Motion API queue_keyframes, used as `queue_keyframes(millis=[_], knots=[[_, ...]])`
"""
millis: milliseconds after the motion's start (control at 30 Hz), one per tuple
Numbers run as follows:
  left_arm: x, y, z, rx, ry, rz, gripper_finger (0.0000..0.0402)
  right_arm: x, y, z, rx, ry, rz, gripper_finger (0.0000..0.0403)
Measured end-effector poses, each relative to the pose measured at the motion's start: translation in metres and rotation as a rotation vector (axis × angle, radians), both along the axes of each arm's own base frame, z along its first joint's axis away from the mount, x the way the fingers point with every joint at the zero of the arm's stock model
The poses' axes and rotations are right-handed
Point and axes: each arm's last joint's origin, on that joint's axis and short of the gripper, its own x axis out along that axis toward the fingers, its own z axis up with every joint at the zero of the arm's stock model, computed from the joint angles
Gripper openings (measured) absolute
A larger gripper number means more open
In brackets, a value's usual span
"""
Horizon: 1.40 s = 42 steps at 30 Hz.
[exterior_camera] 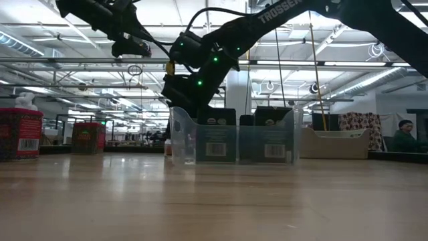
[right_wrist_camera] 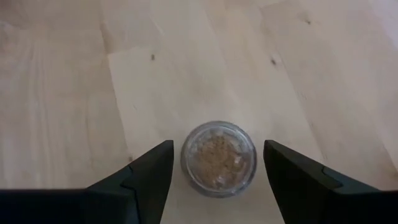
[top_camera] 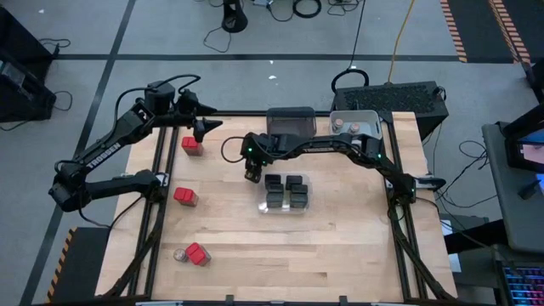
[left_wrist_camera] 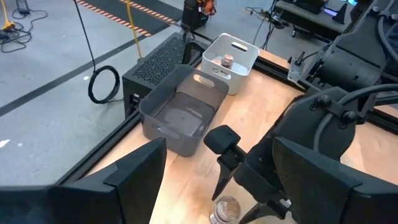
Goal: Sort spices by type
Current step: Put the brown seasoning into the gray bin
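Note:
A small round jar (right_wrist_camera: 219, 159) with tan contents stands upright on the wooden table, just left of the clear bin (top_camera: 308, 202) that holds several black boxy spices (top_camera: 286, 191). My right gripper (right_wrist_camera: 217, 145) slants down over the jar, open, one finger on either side and touching nothing; the jar (left_wrist_camera: 227, 210) also shows in the left wrist view. Three red-topped spices (top_camera: 192, 146) (top_camera: 185, 197) (top_camera: 197, 254) rest on the left of the table, the nearest with another small jar (top_camera: 180, 254) beside it. My left gripper (top_camera: 206, 127) hangs open above the far left.
A dark grey bin (top_camera: 291, 121) with nothing in it stands at the far edge. A light grey bin (top_camera: 354, 125) to its right holds round jars (left_wrist_camera: 228, 60). Bare wood lies across the near half of the table. A black crate (top_camera: 399, 92) sits beyond the far edge.

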Motion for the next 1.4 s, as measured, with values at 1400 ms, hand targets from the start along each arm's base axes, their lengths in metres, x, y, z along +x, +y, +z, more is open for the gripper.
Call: queue_keyframes(millis=[1400], knots=[[0.0000,-0.0016,-0.0010,-0.024,-0.004,-0.039,0.0299,0.0006,-0.0004,0.0024,0.040,-0.014,-0.059,0.0162]])
